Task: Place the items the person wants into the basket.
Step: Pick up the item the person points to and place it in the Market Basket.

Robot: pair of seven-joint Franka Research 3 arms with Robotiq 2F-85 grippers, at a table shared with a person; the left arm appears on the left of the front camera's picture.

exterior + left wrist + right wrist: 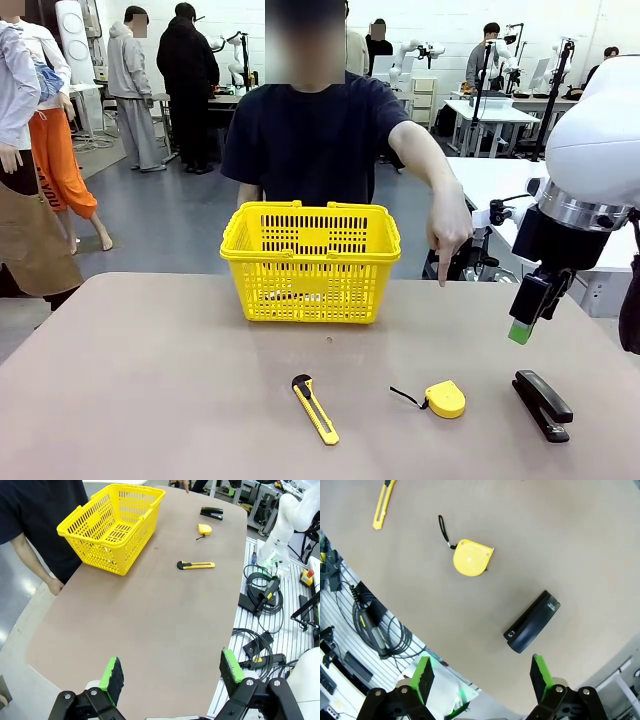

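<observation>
The yellow basket (310,262) stands at the table's far middle, in front of the person (315,135) in a dark T-shirt. The person's hand (448,238) points a finger down at the table to the right of the basket. A small yellow tape measure (444,398) with a black strap lies near the front, also seen below my right gripper (482,676) as tape measure (472,557). My right gripper (520,328) hangs open above the table's right side, holding nothing. My left gripper (171,670) is open and empty, high over the table's end, far from the basket (115,525) and the tape measure (203,529).
A yellow-black box cutter (315,408) lies left of the tape measure. A black stapler (542,404) lies to its right, near the table's edge, almost under my right gripper as stapler (532,621). Cables and a rail lie beside the table (150,620).
</observation>
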